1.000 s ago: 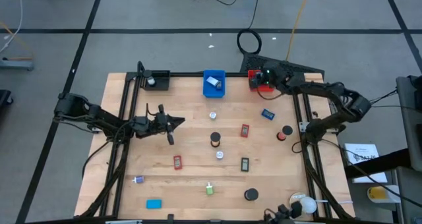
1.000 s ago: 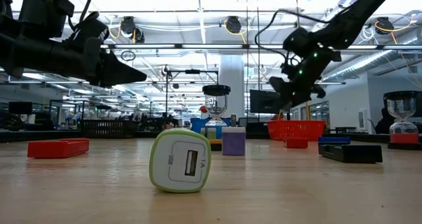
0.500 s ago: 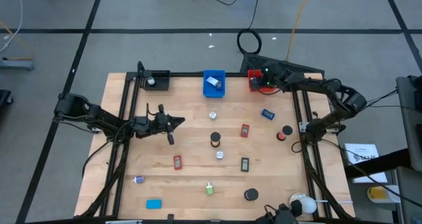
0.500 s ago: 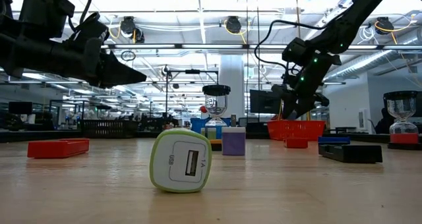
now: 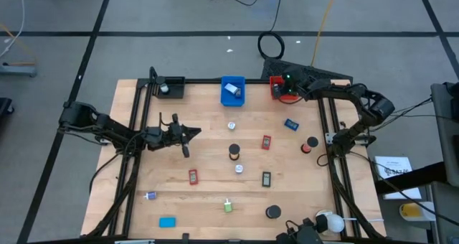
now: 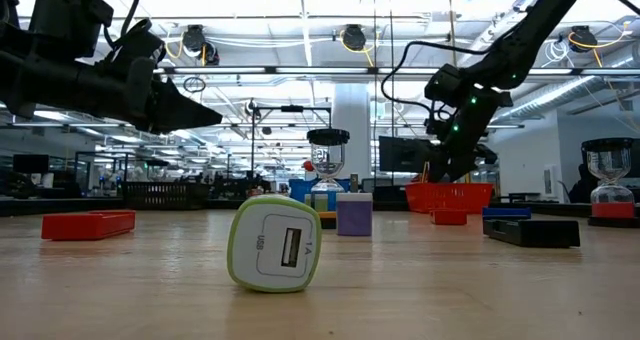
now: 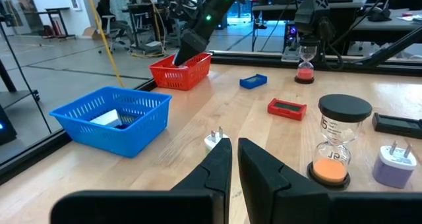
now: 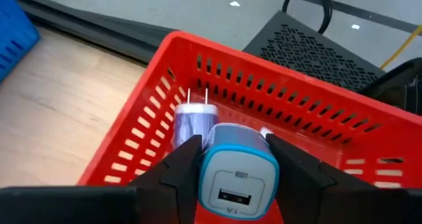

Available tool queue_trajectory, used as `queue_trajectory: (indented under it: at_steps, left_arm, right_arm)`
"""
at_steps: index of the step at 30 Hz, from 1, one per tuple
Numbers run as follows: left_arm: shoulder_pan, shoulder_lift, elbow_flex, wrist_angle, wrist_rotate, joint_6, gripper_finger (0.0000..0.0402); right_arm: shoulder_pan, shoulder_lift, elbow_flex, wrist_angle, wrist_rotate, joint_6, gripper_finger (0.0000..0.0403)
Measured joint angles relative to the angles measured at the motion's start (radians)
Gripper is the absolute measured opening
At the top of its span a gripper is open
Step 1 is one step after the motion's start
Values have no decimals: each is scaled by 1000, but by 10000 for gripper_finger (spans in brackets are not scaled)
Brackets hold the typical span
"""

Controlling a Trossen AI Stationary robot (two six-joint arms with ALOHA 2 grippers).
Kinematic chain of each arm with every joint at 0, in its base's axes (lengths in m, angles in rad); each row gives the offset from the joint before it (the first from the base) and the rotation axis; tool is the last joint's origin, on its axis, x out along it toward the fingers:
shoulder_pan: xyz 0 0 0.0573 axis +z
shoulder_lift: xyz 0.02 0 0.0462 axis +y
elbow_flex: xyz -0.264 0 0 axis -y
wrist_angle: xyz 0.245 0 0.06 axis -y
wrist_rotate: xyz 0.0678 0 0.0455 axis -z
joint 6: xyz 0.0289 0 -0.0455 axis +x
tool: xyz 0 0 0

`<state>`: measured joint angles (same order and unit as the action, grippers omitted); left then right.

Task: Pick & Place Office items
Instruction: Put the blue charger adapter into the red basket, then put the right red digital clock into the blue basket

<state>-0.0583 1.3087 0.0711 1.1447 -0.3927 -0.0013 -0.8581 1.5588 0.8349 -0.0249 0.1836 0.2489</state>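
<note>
The red bin (image 8: pixel 217 85) has slotted red mesh walls; inside lies a pale lilac plug adapter (image 8: pixel 188 124) with silver prongs. Above it sits a white USB charger (image 8: pixel 238 169) edged in light blue, between the dark fingers of the right gripper (image 8: pixel 234 159). The blue bin (image 7: pixel 109 118) shows a blue lattice weave. A green-rimmed white charger (image 6: pixel 274 245) lies on the light wood table (image 5: pixel 208 201). The hourglass (image 7: pixel 341 141) is black-capped with orange sand.
</note>
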Motion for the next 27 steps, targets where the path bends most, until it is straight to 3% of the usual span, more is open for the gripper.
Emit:
queue_trajectory:
  at_steps: [11,21,27]
  left_arm:
    - [0,0,0,0,0,-1,35]
    - [0,0,0,-1,0,0,35]
    - [0,0,0,-1,-1,-1,35]
  right_arm:
    - [-2,8,0,-7,4,-8,178]
    - [-5,8,0,-2,6,-13,141]
    - [17,-47,0,-13,3,-71,99]
